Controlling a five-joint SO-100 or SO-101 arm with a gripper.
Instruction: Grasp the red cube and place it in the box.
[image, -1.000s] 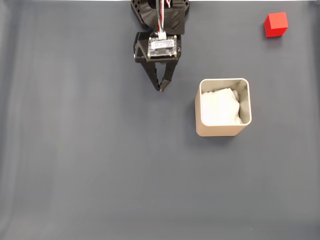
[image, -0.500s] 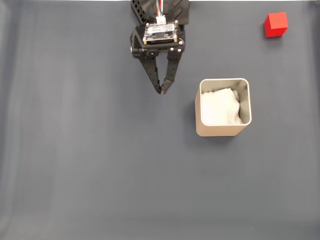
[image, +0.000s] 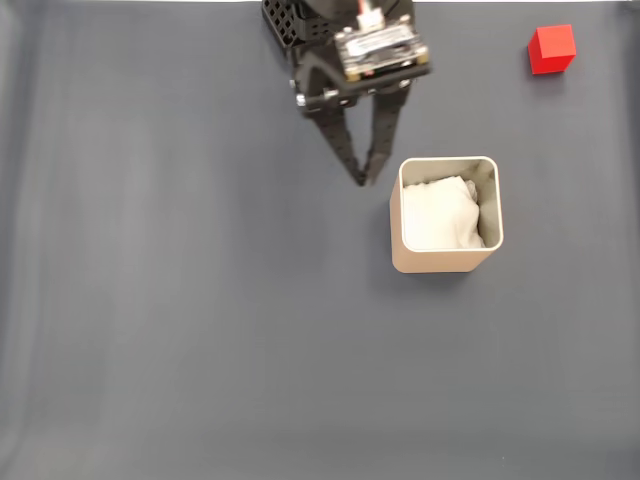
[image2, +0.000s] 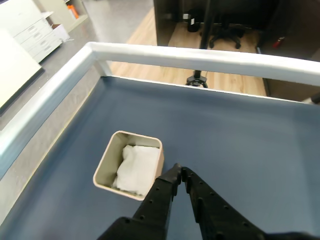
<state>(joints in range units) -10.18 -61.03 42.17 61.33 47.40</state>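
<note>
The red cube rests on the grey mat at the top right of the fixed view, far from the arm. The beige box with white padding inside stands right of centre; the wrist view shows the box at lower left. My black gripper hangs just left of the box's top left corner, fingers together at their tips and nothing between them. In the wrist view the gripper points up from the bottom edge, its tips beside the box's right wall.
The grey mat stretches bare across the left and lower parts of the fixed view. A raised pale rim borders the table in the wrist view, with floor and chair legs beyond it.
The arm has swung to the right, carrying the shut gripper from left of the box toward its top left corner. Cube and box stayed put.
</note>
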